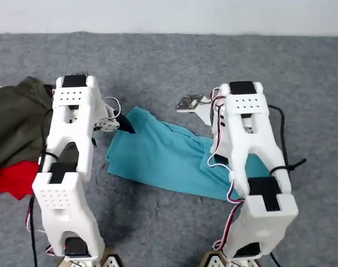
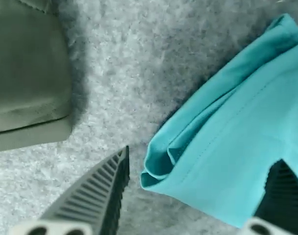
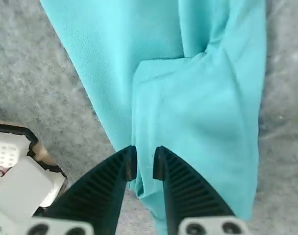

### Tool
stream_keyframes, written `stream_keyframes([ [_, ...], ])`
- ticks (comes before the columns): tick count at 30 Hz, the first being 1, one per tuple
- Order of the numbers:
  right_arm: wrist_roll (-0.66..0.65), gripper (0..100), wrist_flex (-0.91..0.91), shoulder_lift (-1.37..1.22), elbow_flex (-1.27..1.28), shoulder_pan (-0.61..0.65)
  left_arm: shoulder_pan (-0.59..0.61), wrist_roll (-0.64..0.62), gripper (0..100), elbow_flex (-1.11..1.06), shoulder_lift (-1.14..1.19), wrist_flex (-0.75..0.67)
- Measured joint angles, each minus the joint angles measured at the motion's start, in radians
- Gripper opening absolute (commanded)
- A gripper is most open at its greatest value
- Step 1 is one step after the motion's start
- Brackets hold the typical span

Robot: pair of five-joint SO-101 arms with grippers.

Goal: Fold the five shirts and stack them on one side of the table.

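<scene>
With the teal shirt (image 1: 169,158) laid rumpled on the surface (image 1: 158,61) between the arms, left gripper (image 2: 202,159) spread wide around its corner and right gripper (image 3: 144,156) nearly clenched over its edge, just one layer could easily get grabbed and the fold dragged apart, tbh.

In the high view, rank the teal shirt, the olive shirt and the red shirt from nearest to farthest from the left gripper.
1. The teal shirt: its corner sits inside the open left gripper.
2. The olive shirt: on the far side of that arm, to its left.
3. The red shirt: farthest, at the table's left edge.
</scene>
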State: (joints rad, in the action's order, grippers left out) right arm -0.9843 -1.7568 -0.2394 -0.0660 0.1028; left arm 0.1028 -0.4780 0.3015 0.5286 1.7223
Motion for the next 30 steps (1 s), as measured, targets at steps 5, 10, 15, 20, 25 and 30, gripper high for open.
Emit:
stream_keyframes([
  [5,0.002,7.5,0.0,0.075,-0.002,-0.103,0.002,0.0,51,0.0,0.011,0.0],
  [10,-0.038,7.5,0.008,0.153,0.0,-0.258,0.002,0.0,51,0.0,0.11,0.0],
  [15,-0.086,7.5,0.055,0.207,0.0,-0.473,0.002,0.003,51,0.006,0.236,0.0],
  [20,-0.158,7.5,0.092,0.213,0.0,-0.675,-0.008,0.003,47,0.029,0.267,0.009],
  [25,-0.195,7.5,0.118,0.196,0.048,-0.787,-0.008,0.003,27,0.031,0.27,0.009],
  [30,-0.198,7.5,0.144,0.12,0.077,-0.815,-0.037,0.012,0,0.081,0.27,0.009],
])
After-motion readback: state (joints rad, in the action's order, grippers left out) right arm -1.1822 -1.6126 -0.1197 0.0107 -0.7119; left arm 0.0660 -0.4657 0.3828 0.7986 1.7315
